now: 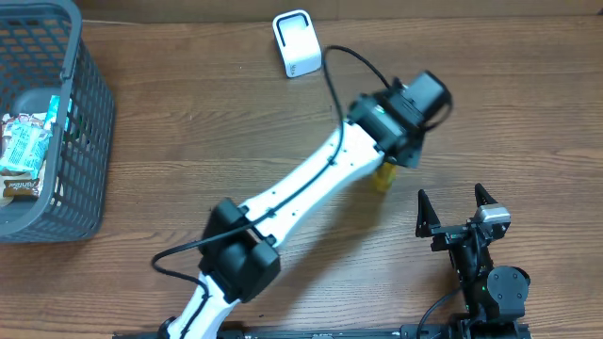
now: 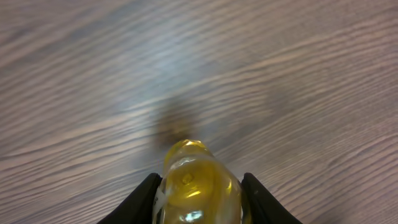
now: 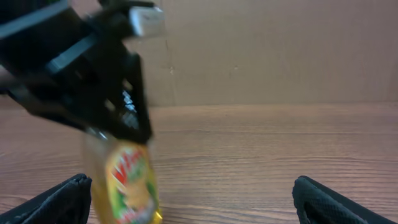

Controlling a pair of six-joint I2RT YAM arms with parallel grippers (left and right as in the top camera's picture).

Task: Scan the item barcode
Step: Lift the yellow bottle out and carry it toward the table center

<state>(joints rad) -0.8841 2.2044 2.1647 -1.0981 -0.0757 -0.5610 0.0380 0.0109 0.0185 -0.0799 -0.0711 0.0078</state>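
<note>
between the fingers of the left gripper (image 2: 200,193) sits a small yellow bottle (image 2: 194,168), pinched from both sides near its top, its body hanging down below the jaws; the bottle stands roughly upright, with a blurred red and green label facing the right wrist camera; whether its base touches the wooden table (image 1: 188,141) i cannot tell; just to the right of that gripper and nearer the arm bases, the right gripper (image 1: 452,200) is held up above the table with its jaws spread wide and nothing between them, the bottle near it but apart; beyond the left gripper and off to its left, a white scanner (image 1: 297,42) stands on the table, well apart from the bottle; far to the left of both grippers a grey plastic basket (image 1: 89,122) holds some snack packets (image 1: 24,151).
</note>
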